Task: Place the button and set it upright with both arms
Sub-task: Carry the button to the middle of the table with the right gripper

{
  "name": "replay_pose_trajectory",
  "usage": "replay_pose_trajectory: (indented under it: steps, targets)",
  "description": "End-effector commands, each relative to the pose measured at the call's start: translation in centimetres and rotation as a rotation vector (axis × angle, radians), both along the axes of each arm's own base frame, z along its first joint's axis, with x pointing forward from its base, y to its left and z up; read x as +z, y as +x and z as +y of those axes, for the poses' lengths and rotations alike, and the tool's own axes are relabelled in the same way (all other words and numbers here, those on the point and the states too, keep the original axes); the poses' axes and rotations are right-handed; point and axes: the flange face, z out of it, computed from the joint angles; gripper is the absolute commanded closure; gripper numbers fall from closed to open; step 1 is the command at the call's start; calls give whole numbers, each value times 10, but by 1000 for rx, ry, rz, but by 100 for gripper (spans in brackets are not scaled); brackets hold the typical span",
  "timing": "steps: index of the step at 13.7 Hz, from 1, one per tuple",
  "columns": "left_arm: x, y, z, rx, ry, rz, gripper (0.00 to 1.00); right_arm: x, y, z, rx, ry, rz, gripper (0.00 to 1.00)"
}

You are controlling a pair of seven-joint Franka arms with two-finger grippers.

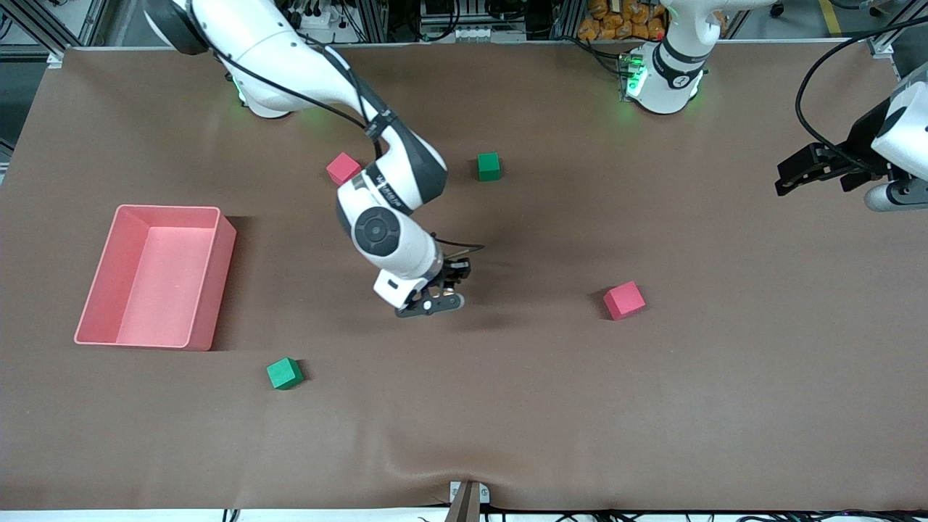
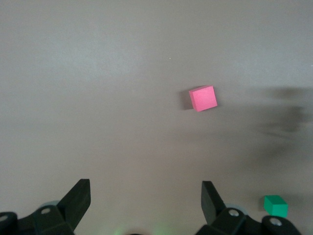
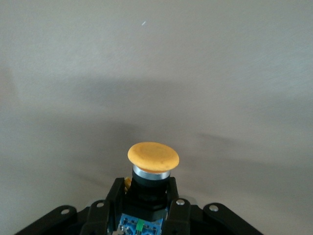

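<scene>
In the right wrist view the button (image 3: 153, 157) shows a round orange cap on a black body with a blue base. My right gripper (image 3: 145, 190) is shut on that black body, the cap pointing out past the fingertips over bare brown table. In the front view the right gripper (image 1: 435, 299) hangs low over the table's middle, and the button is hidden under it. My left gripper (image 1: 794, 174) waits in the air at the left arm's end of the table. Its fingers (image 2: 78, 197) stand wide apart, so the left gripper (image 2: 145, 196) is open and holds nothing.
A pink bin (image 1: 208, 290) stands toward the right arm's end. Two red cubes (image 1: 343, 168) (image 1: 623, 299) and two green cubes (image 1: 489, 166) (image 1: 284, 373) lie scattered around the middle. The left wrist view shows a red cube (image 2: 203, 98) and a green cube (image 2: 275, 205).
</scene>
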Motion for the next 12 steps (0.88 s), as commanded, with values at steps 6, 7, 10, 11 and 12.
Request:
replay_pose_trajectory:
  steps: [6,7,10,11,12]
  targets:
    - [-9,7,-14,-20,-23,20,0,-63,-16,40,-12,2,4,100]
    - [-10,7,-17,-25,-25,22,0,-67,-14,41,-11,1,2,100]
    - [-28,14,-30,-40,-56,58,0,-72,-9,35,-12,-14,-6,100]
    - [-37,18,-34,-37,-73,75,0,-71,-8,34,-10,-15,-9,100]
    - [-44,21,-39,-28,-76,91,0,-73,-8,33,-11,-17,-9,86]
